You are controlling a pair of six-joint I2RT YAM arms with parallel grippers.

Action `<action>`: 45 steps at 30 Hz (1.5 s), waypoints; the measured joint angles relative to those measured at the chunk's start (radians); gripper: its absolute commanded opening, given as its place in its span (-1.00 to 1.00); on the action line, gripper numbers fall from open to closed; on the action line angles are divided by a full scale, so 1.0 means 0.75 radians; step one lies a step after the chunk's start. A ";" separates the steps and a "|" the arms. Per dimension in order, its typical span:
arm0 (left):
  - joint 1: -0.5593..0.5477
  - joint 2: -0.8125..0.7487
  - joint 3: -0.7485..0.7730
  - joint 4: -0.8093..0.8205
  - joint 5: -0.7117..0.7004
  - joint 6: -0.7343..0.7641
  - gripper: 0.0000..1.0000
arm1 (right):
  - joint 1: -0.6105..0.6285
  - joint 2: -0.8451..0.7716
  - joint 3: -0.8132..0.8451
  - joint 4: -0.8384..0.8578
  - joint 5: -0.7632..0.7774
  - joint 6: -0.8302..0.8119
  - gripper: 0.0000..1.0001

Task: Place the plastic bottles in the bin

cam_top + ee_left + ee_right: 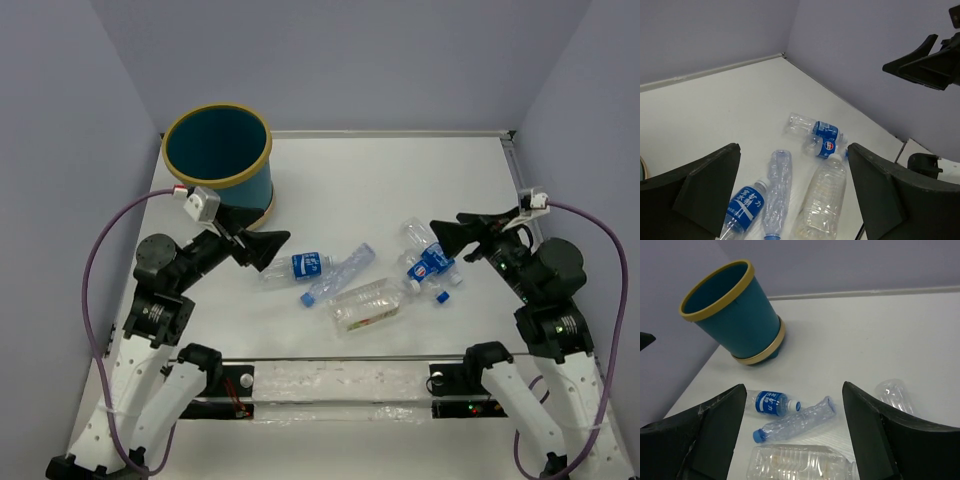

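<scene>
While two white-and-black arms reach in from the near edge of a white tabletop, neither one is grasping anything. The left fingers are spread fully apart and point right, toward the middle of the tabletop. The right fingers are also parted and point left, with bottles and open tabletop showing between them in the wrist view.

Five plastic bottles lie on their sides between the two arms. Nearest the arm bases is the big bottle, clear, with a red and green label. Just behind it, the crushed bottle lies on a slant, its blue cap toward the near left. Beside that, the blue-label bottle lies well below the tips of the left fingers; they do not touch it. Over on the right, a small bottle with a blue label lies close against a clear bottle, both well below the tips of the right fingers.

Farthest back, at the left rear of the tabletop, the bin stands upright behind the left arm. It is a round teal bucket with a yellow rim, open at the top, and all five bottles lie outside it. Purple cables loop from both arms, and pale grey walls close in the scene.
</scene>
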 measured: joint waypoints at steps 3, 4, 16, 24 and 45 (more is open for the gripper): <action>-0.001 0.045 0.016 -0.040 0.006 0.023 0.98 | 0.000 -0.020 0.001 0.003 0.005 0.002 0.63; -0.001 0.061 0.027 -0.067 -0.002 0.033 0.98 | 0.000 -0.015 0.001 0.002 0.005 0.003 0.61; -0.300 0.506 0.277 -0.469 -0.593 0.136 0.91 | 0.000 -0.013 -0.093 -0.002 -0.027 0.027 0.58; -0.538 0.995 0.390 -0.699 -1.042 0.180 0.72 | 0.000 -0.014 -0.149 -0.005 -0.086 0.054 0.57; -0.693 1.444 0.595 -0.776 -0.995 0.346 0.60 | 0.000 -0.085 -0.190 -0.003 -0.220 0.081 0.57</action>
